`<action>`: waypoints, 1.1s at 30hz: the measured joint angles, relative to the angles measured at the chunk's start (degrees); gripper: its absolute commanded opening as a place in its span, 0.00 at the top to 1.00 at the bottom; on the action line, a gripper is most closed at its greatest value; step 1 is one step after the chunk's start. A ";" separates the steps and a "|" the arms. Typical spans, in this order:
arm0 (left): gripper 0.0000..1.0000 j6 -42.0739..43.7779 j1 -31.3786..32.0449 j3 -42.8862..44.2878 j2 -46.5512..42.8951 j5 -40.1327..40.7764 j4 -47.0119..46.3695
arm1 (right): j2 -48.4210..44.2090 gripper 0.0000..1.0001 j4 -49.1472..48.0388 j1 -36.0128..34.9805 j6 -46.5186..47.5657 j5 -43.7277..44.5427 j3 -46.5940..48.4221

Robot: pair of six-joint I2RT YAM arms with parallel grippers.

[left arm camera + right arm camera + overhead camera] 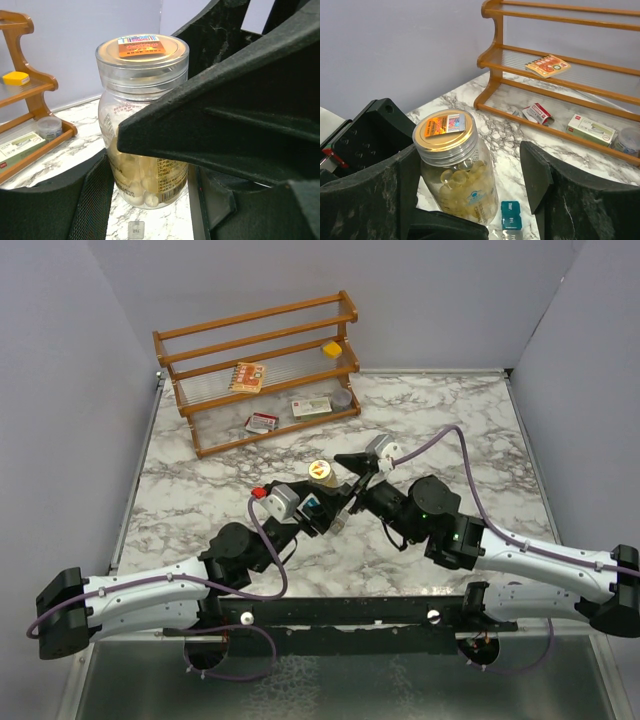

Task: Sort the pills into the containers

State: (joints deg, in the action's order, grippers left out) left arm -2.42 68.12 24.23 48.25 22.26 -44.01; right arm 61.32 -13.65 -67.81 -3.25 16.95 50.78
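A clear pill jar [321, 472] with a gold lid is held above the marble table. In the left wrist view the jar [142, 100] fills the gap between my left gripper's [150, 205] fingers, which appear to be closed on its lower body. My right gripper [470, 190] is open around the jar [454, 165], with its left finger close beside the jar. One right finger [225, 115] crosses in front of the jar. The container strip lies on the table below the jar: teal compartments [511, 216] and a grey one [136, 229].
A wooden rack [260, 370] stands at the back left. It holds flat printed packets [547, 65], a white box [589, 129], a small round tub [627, 140] and a yellow piece [16, 78]. Grey walls close the back and sides.
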 measured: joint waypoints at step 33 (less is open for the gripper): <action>0.01 0.50 0.74 0.37 0.20 -0.17 5.84 | 1.31 0.98 2.08 -0.02 1.44 4.81 -0.94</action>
State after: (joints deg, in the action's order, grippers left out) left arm -1.91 68.86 24.60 48.45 22.09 -38.17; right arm 62.63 -11.57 -67.83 -1.80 21.76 49.84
